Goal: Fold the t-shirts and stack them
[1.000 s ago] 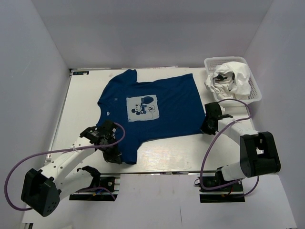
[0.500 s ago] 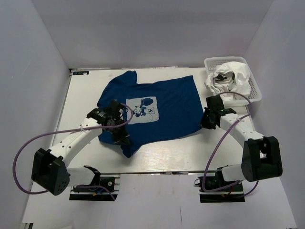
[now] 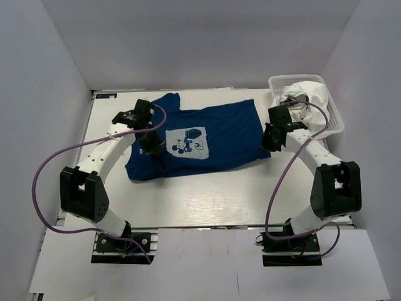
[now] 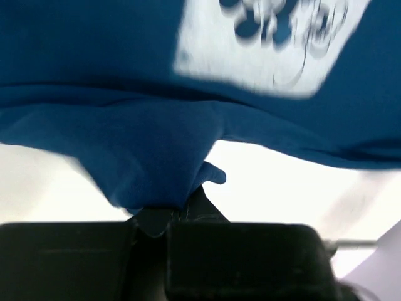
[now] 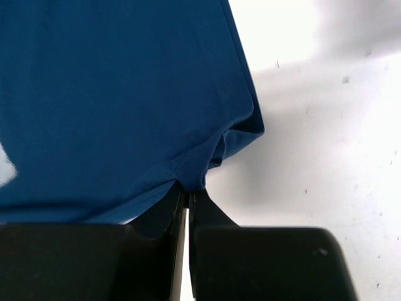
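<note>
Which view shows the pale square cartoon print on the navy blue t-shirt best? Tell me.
Top external: the pale square cartoon print shows whole on the navy blue cloth t-shirt. The left wrist shows it blurred and cropped; the right wrist shows mostly blue cloth.

No readable text, only a cartoon print (image 3: 187,141) on the navy t-shirt (image 3: 225,133).
</note>
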